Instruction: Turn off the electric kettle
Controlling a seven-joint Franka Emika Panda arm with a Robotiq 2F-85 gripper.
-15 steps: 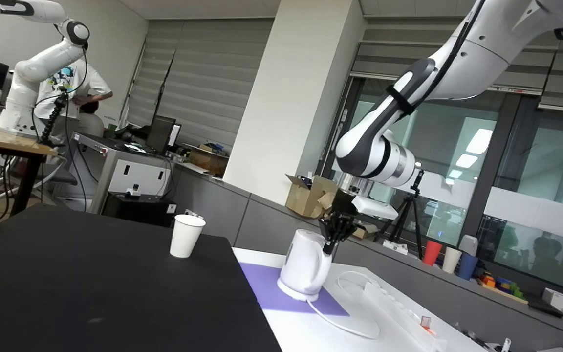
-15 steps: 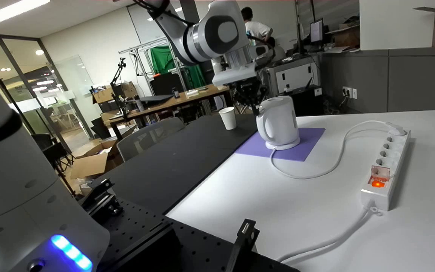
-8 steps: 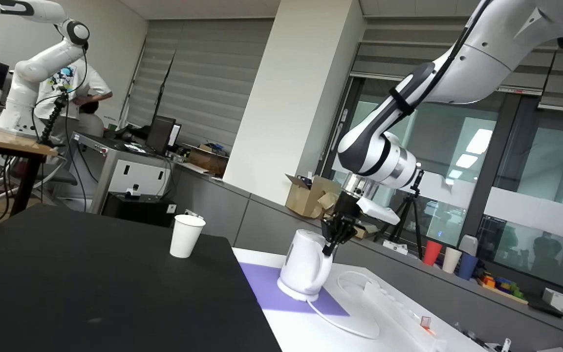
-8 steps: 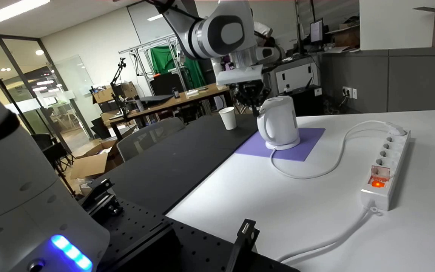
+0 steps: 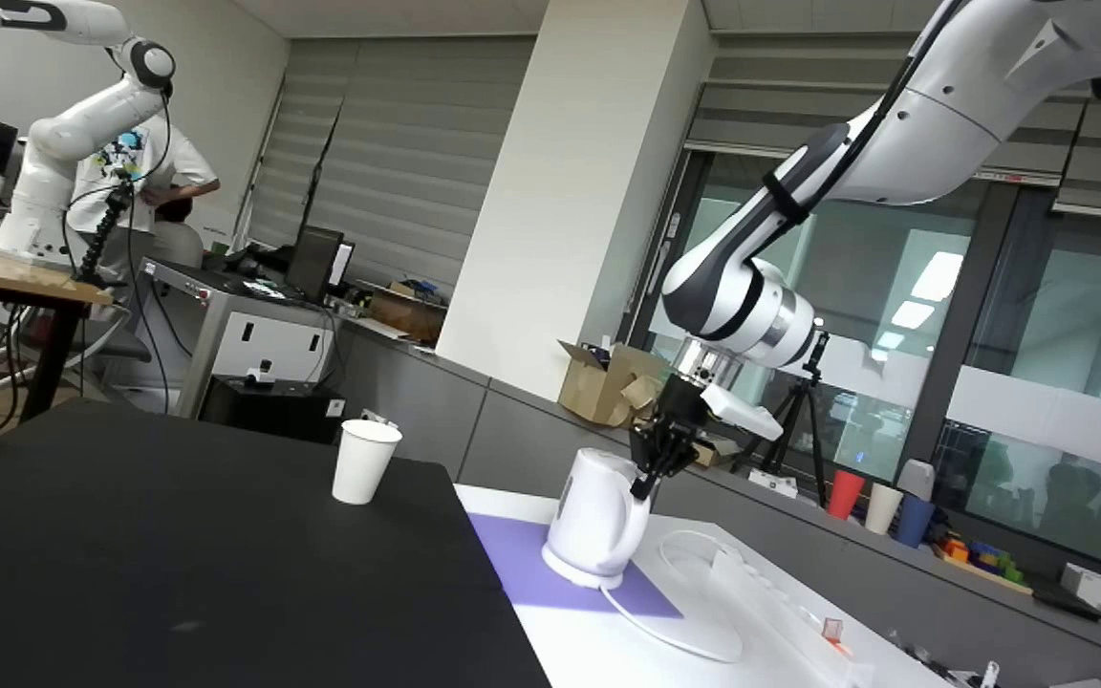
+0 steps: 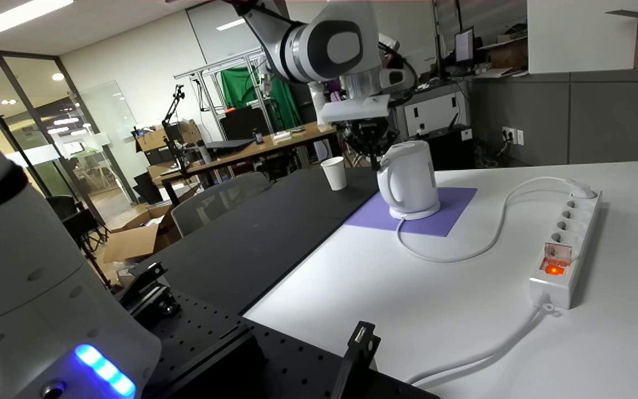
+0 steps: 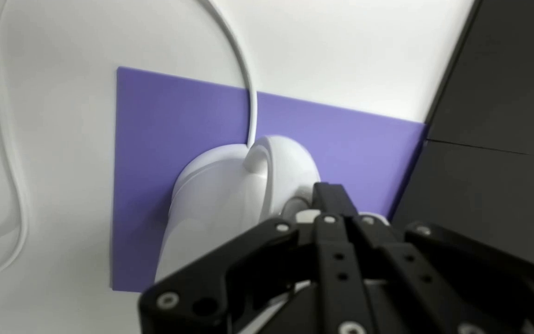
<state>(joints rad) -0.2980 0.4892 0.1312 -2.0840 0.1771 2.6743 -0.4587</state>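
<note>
White kettle (image 6: 414,180), black claw (image 7: 334,192), plain purple mat (image 7: 146,120), white cup (image 5: 365,463), orange switch (image 6: 554,270)

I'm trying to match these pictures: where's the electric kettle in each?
In an exterior view: electric kettle, low, just right of centre.
In an exterior view: electric kettle, right of centre, mid-height.
Wrist view: electric kettle, lower middle, partly behind the gripper.
Shared landmark: purple mat under it.

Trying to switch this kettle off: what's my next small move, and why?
Probably ease the shut gripper slightly down: its fingertips are at the top of the handle on the kettle, and the wrist view shows a grey rounded part beside them, possibly the switch. Contact isn't clear.
</note>
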